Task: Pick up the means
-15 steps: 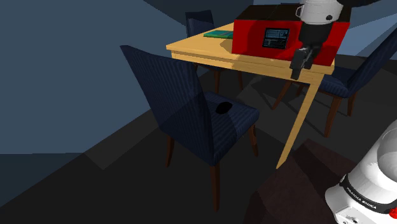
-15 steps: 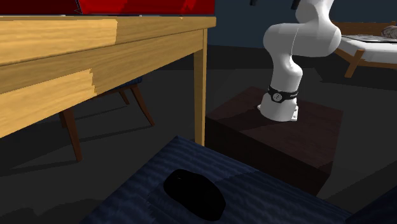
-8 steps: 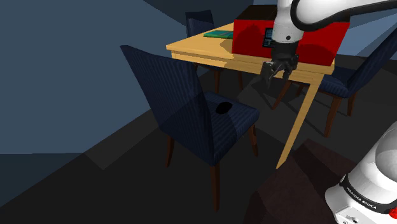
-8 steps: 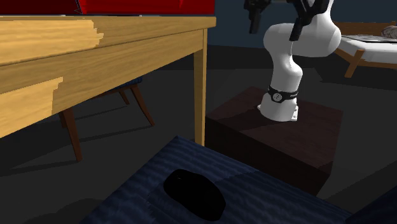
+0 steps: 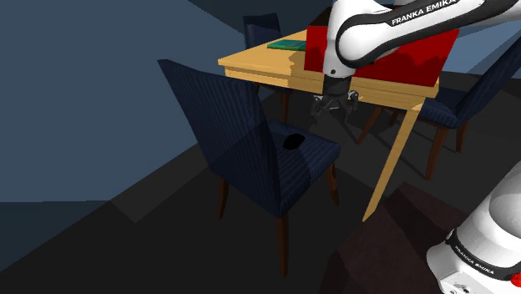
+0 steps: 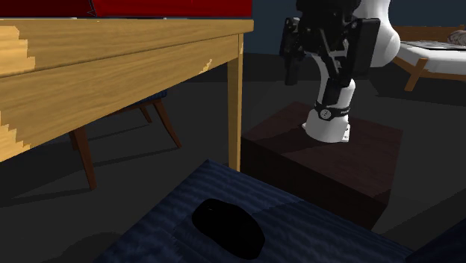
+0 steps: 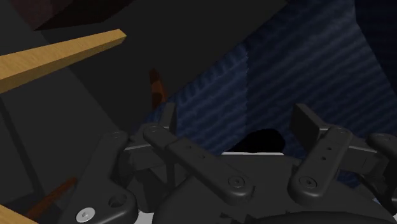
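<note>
One small black object, low, rounded and oval like a computer mouse, is what the task seems to mean. It lies on the dark blue chair seat, below the claw and well apart from it. In the wrist view it sits ahead of the claw, roughly between the lines of the two fingers, which stand wide apart with nothing between them, so the claw is open and empty. The wooden surface lies just behind and above the claw. The chair back rises on the far side of the object from the claw.

Judging by its shape, the object should be light and rigid, with a smooth domed shell that pads could slide off if they close high on the curve. The safer hold is likely across its narrower width, with the fingers low on the flanks close to the seat. The striped seat looks upholstered and would probably give a little under the fingertips, which helps in getting low. Black on dark blue, its outline is hard to read, so its exact orientation is uncertain. It is unlikely to be fragile under a moderate squeeze.
</note>
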Robot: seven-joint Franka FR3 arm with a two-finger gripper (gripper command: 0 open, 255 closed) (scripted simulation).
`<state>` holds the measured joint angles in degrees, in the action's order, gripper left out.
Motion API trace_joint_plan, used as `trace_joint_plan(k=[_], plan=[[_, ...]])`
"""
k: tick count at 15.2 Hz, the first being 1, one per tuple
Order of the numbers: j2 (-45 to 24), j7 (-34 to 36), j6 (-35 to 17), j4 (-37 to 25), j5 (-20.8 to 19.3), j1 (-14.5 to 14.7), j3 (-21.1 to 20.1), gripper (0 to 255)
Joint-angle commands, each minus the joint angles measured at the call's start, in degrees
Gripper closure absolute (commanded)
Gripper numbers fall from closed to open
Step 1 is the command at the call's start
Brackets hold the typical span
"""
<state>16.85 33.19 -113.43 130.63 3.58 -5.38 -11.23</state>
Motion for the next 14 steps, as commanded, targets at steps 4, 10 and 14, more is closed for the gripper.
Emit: trace_joint_plan(k=[4, 10, 14], plan=[[-10.6, 10.6, -6.2, -4.9, 0.4, -1.5, -1.1, 0], [-23.5, 22.1, -12.0, -12.7, 0.1, -2.2, -0.6, 0], [-31.8, 28.9, -14.9, -18.8, 0.4, -2.2, 0.6, 0]])
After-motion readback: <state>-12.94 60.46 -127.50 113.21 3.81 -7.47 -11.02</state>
